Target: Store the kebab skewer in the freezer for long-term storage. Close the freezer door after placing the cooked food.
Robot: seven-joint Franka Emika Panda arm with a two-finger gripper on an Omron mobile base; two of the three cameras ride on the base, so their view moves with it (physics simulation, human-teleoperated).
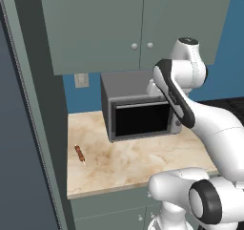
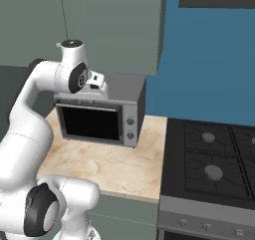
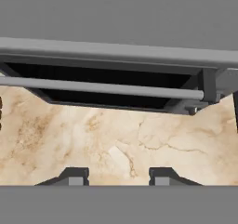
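The kebab skewer [image 1: 79, 153], a thin stick with small reddish-brown chunks, lies flat on the marble counter [image 1: 138, 164] near its left end, left of the microwave [image 1: 138, 112]. My gripper [image 3: 118, 176] hangs open above the counter just in front of the microwave's door, nothing between its fingertips [image 3: 74, 175]. In the right base view the hand sits at the microwave's top front edge. The skewer lies well to the gripper's left. The tall slate-grey freezer [image 1: 14, 143] fills the left edge; I cannot make out the freezer door from here.
Grey wall cabinets [image 1: 138, 24] hang over the microwave. Its bar handle [image 3: 102, 87] runs across the hand view above the marble. A black stove [image 2: 214, 169] adjoins the counter on the right. A wall socket [image 1: 81, 80] sits on the blue wall.
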